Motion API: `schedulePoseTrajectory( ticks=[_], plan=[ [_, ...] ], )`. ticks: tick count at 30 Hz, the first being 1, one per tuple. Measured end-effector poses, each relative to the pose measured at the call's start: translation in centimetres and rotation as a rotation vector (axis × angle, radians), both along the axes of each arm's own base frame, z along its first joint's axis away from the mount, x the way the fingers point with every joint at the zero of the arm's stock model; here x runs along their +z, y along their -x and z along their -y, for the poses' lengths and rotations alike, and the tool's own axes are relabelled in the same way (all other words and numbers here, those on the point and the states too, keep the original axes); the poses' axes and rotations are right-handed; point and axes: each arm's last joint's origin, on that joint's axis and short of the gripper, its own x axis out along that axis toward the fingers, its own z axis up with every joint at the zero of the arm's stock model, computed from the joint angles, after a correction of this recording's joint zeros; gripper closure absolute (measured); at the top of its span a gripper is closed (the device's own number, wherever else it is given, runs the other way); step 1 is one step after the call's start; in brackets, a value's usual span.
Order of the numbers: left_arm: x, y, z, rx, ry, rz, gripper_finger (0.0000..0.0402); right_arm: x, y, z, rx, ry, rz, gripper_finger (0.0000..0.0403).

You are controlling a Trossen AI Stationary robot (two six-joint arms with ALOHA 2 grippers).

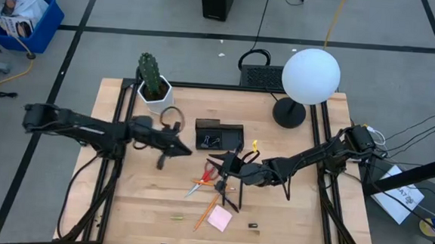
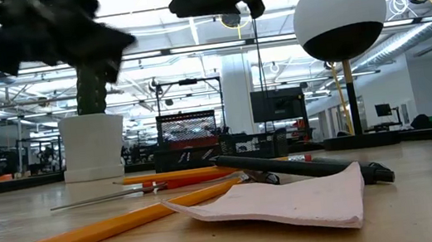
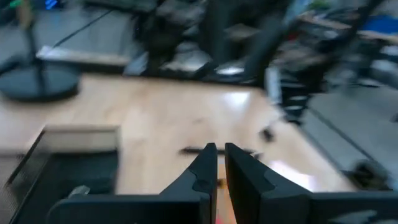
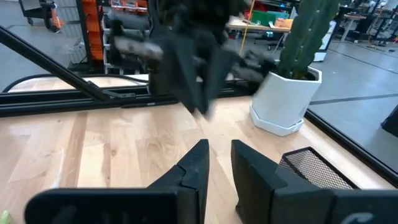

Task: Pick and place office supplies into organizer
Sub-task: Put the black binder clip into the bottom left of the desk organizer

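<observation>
The black organizer point(image 1: 219, 135) stands at the table's middle, toward the far side. Nearer lie red-handled scissors point(image 1: 202, 183), an orange pencil point(image 1: 206, 212), a pink sticky-note pad point(image 1: 219, 219) and a black pen point(image 2: 305, 164), all flat on the wood; the pencil lies beside the pad. My left gripper point(image 1: 188, 149) hovers left of the organizer, its fingers point(image 3: 208, 163) shut to a thin slit. My right gripper point(image 1: 221, 163) hangs above the scissors' handles, slightly open point(image 4: 217, 148), with nothing between its fingers. Both are above the table in the low view.
A white hexagonal cactus pot point(image 1: 154, 88) stands at the far left and a globe lamp point(image 1: 311, 75) at the far right. A tiny black clip point(image 1: 253, 226) lies near the front edge. Bare wood lies at the near left and near right.
</observation>
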Motion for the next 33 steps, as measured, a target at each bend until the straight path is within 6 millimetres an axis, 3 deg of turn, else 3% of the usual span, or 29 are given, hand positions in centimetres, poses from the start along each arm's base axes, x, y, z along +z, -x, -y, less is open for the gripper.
schedulePoseTrajectory(
  ticks=[6,9,14,21,26,33],
  plan=[
    [1.6,4.3,0.8,-0.196,0.008,0.168,0.0366,0.1,0.0,0.0,-0.001,-0.002,0.006,0.0342],
    [1.5,5.7,1.0,-0.196,0.002,0.226,0.0366,0.2,-0.1,0.1,-0.006,-0.015,0.026,0.0342],
    [1.1,6.7,1.0,-0.129,0.041,0.242,0.0366,0.3,-0.1,0.1,-0.020,-0.083,0.063,0.0342],
    [0.6,6.6,0.7,-0.041,0.065,0.182,0.0361,0.4,-0.2,0.3,-0.034,-0.173,0.099,0.0342],
    [0.2,6.6,0.9,-0.035,0.117,0.123,0.0306,-0.7,0.3,-0.9,0.104,-0.217,-0.034,0.0336],
    [0.1,6.6,1.4,-0.070,0.152,0.104,0.0217,-1.8,2.7,-5.4,0.264,-0.217,-0.184,0.0319]
  ],
)
